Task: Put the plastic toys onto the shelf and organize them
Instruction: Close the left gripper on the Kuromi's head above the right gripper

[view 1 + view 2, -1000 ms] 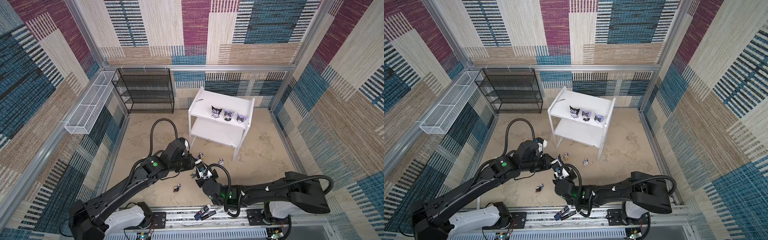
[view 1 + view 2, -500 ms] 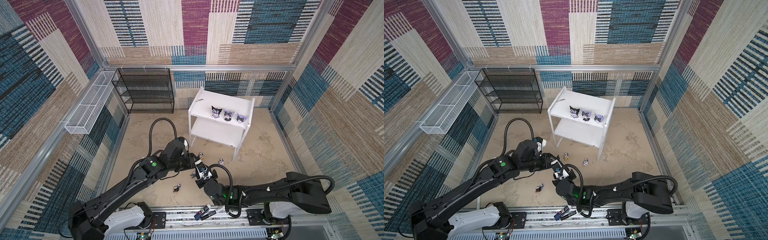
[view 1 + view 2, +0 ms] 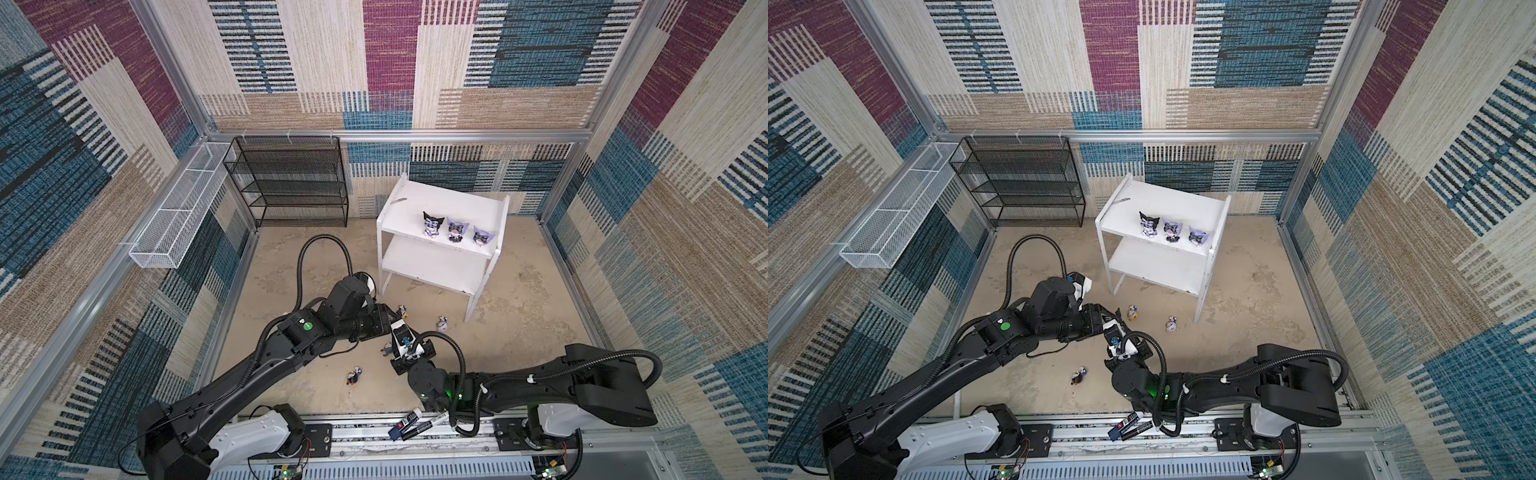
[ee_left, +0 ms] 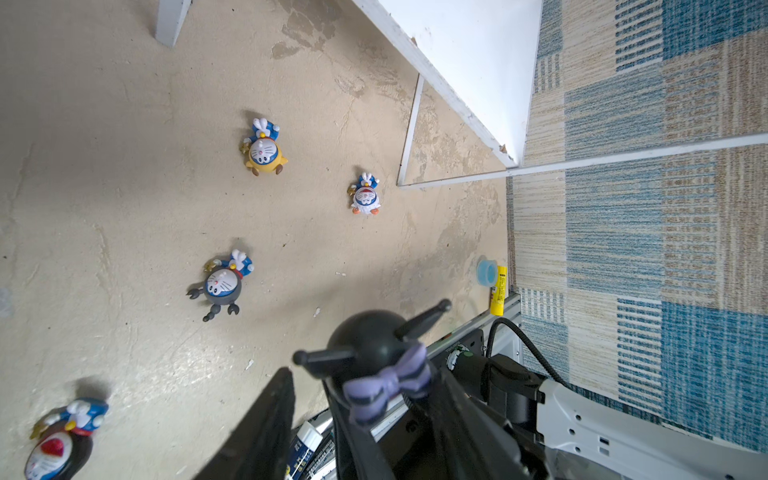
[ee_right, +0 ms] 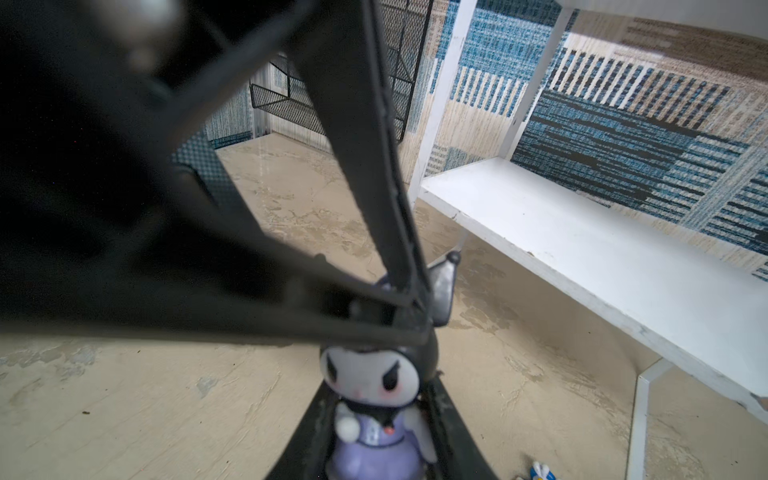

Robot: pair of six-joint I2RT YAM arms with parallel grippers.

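Plastic black-hooded figurine [image 5: 374,382]: probably hard, light, slick; thin ears look fragile, so grip the body. Clamped in right pincer [image 5: 376,440] above floor, near side of shelf [image 3: 415,208]; left pincer [image 4: 363,374] parted around hood.

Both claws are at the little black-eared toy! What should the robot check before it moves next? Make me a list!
1. Grip: the right gripper pinches the black-hooded toy by its body: ok.
2. Release: one finger of the left gripper stands apart from the toy, the other looks close to its bow: cannot tell.
3. Room: the shelf has bare top board beside the three hooded toys: ok.
4. The lower board is bare: ok.
5. All shelved: four small toys lie on the floor: not ok.
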